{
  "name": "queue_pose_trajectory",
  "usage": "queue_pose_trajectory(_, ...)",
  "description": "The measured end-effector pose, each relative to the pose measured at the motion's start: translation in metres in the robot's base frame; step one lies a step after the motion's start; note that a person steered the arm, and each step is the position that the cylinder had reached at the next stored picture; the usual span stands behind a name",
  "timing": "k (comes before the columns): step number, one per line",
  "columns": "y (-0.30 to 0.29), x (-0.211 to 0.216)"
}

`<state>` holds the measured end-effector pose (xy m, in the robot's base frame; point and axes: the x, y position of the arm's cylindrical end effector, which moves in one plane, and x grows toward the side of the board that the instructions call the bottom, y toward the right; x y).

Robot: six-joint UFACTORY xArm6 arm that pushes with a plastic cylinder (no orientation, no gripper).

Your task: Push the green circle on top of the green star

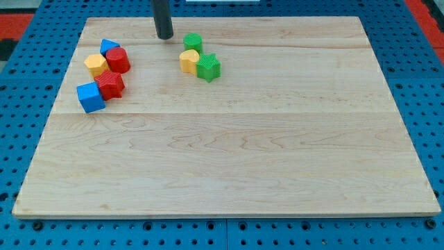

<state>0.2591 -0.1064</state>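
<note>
The desk [229,160] lies bare across its lower half and right side. The rod carries no jaws; my tip [164,37] stands near the top edge, just left of the green circle [192,42]. That round block sits just above the green star [208,67], beside a yellow block [189,60].

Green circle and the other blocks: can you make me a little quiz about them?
1. True or false: my tip touches the green circle.
2. Which block sits against the green star on the view's left? A) yellow block B) blue cube C) red block
3. How many blocks are in the cluster at the view's left?

Key: 1 false, my tip stands apart, to the circle's left. 2 A, the yellow block. 3 five, including the blue cube.
</note>
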Motion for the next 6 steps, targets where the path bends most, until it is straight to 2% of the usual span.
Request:
queue_pose_trajectory(1,0.054,0.005)
queue_pose_trajectory(3,0.073,-0.011)
queue_pose_trajectory(4,0.113,-0.016)
queue_pose_trajectory(5,0.104,0.008)
queue_pose_trajectory(6,0.071,0.014)
